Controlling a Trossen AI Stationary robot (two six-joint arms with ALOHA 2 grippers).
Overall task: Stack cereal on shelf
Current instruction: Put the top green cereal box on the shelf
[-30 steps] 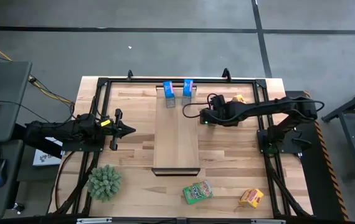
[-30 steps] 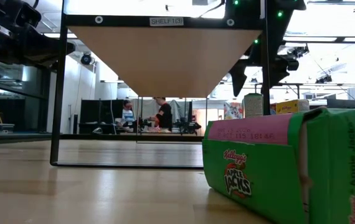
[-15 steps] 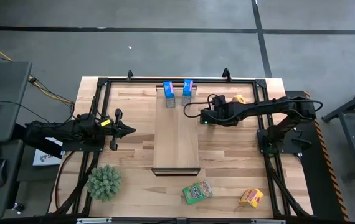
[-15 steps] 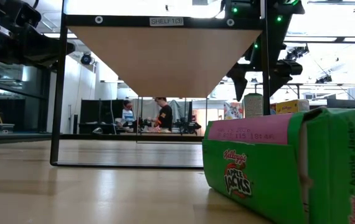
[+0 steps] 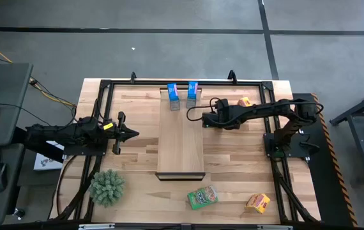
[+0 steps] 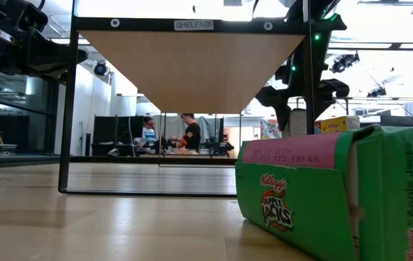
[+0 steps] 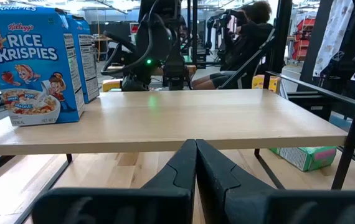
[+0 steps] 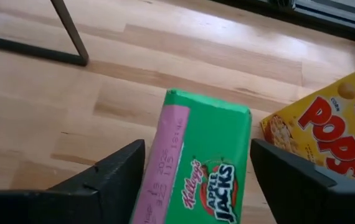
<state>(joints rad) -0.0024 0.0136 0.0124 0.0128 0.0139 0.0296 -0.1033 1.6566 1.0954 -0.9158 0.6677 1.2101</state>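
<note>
The shelf (image 5: 182, 137) is a pale board raised on a black frame. Two blue cereal boxes (image 5: 173, 96) (image 5: 193, 91) stand upright on its far end. My right gripper (image 8: 196, 146) is open, to the shelf's right, pointing down. Its fingers stand on either side of a green cereal box (image 8: 199, 162) with a pink top, which stands on the table. In the low view the gripper (image 6: 297, 94) hangs just above this box (image 6: 293, 122). My arm hides the box in the high view. My left gripper (image 5: 133, 133) is shut and waits left of the shelf.
A yellow box (image 8: 317, 134) lies close beside the green one. Another green box (image 5: 202, 197) and a yellow-orange box (image 5: 257, 203) lie near the table's near edge. A spiky plant (image 5: 107, 186) stands near left. The black shelf legs (image 8: 71, 31) stand close by.
My right gripper has come down toward the green box and moved slightly toward the shelf. It has stayed open. My left arm and the boxes have kept still.
</note>
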